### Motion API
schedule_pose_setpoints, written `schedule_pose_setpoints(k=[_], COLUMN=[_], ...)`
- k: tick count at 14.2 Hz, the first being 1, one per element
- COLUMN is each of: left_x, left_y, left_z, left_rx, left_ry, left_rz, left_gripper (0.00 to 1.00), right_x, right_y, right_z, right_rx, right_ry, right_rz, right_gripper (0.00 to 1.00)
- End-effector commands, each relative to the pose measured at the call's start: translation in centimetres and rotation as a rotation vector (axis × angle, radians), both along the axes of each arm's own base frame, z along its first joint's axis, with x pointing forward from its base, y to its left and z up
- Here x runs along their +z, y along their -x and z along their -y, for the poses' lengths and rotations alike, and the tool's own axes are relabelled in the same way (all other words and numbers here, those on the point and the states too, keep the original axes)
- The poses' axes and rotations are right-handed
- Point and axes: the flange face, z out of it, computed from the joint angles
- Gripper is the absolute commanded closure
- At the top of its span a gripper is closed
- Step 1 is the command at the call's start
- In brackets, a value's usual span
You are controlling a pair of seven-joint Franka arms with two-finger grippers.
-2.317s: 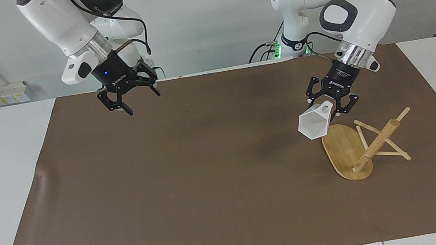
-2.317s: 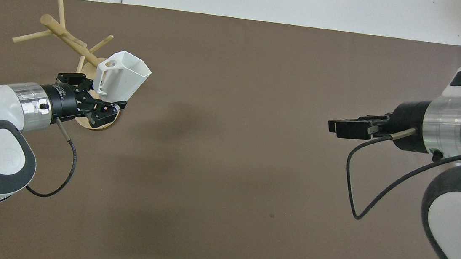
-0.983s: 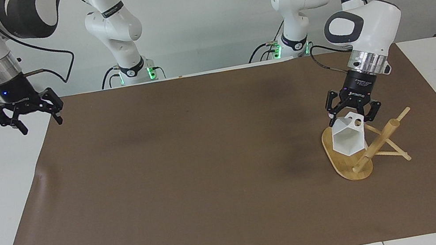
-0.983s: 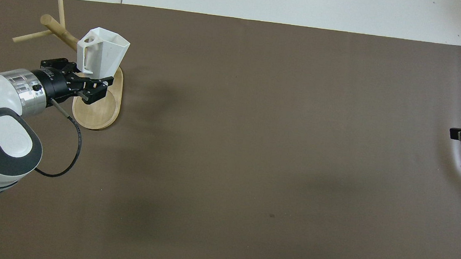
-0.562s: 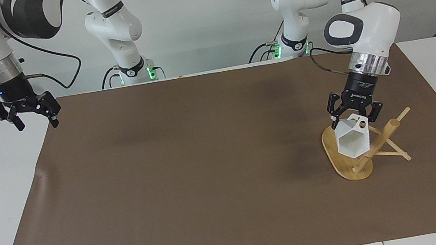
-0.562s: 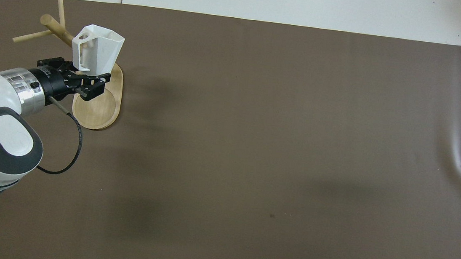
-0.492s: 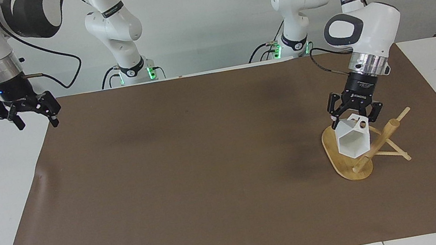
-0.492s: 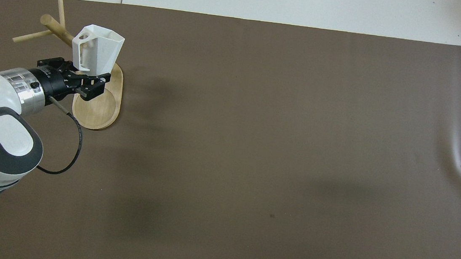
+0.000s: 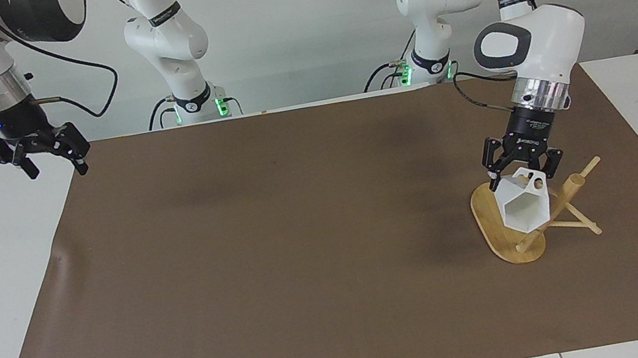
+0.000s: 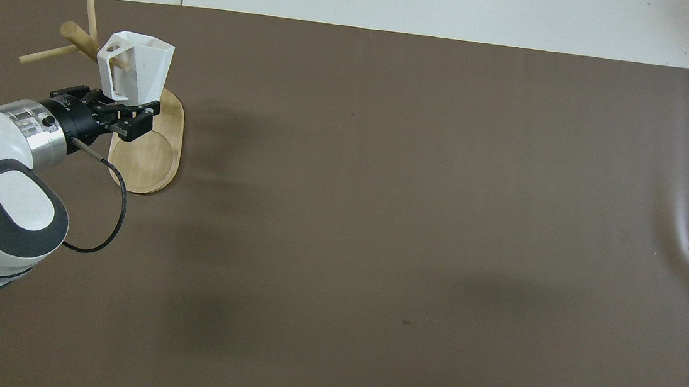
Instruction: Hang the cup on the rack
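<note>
The right gripper (image 9: 48,162) hangs with jaws spread over the mat's (image 9: 278,245) corner at the right arm's end. The left gripper (image 9: 523,167) clamps the cup (image 9: 523,207) over the rack (image 9: 551,211), its mouth tipped away from the robots.

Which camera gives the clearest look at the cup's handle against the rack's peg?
The overhead view: the cup's handle faces that camera, with a peg of the rack showing in its opening. The facing view looks into the cup, under the left gripper.
</note>
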Motion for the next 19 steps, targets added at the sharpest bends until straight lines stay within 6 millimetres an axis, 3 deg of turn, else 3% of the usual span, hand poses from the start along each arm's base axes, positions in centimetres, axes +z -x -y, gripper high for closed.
schedule_pose_setpoints(k=[1, 4, 5, 7, 8, 9, 15, 19], left_x=[-0.1, -0.2, -0.2, -0.2, -0.2, 0.2, 1.7, 5.0], left_y=[-0.6, -0.6, -0.6, -0.7, -0.7, -0.9, -1.5, -0.6], left_z=[0.0, -0.1, -0.1, -0.2, -0.2, -0.3, -1.6, -3.1], left_rx=[0.036, 0.045, 0.044, 0.039, 0.034, 0.041, 0.020, -0.110], left_ry=[0.012, 0.017, 0.016, 0.010, 0.005, 0.011, 0.016, -0.131], left_rz=[0.007, 0.004, 0.004, 0.008, 0.010, 0.016, 0.007, -0.003], left_gripper=[1.00, 1.00, 1.00, 1.00, 0.54, 0.01, 0.00, 0.00], right_x=[0.7, 0.6, 0.7, 1.1, 1.0, 1.0, 1.0, 0.9], right_y=[-0.5, -0.5, -0.6, -0.5, -0.4, -0.4, -0.3, -0.4], right_z=[-0.9, -2.4, -3.9, -4.6, -4.6, -4.6, -4.8, -5.4], right_rx=[-0.017, -0.006, 0.022, 0.033, 0.033, 0.035, 0.042, 0.060], right_ry=[-0.093, -0.196, -0.195, -0.192, -0.191, -0.191, -0.190, -0.176], right_rz=[-0.030, -0.040, -0.043, -0.037, -0.040, -0.040, -0.050, -0.057], right_gripper=[0.00, 0.00, 0.00, 0.00, 0.00, 0.00, 0.00, 0.00])
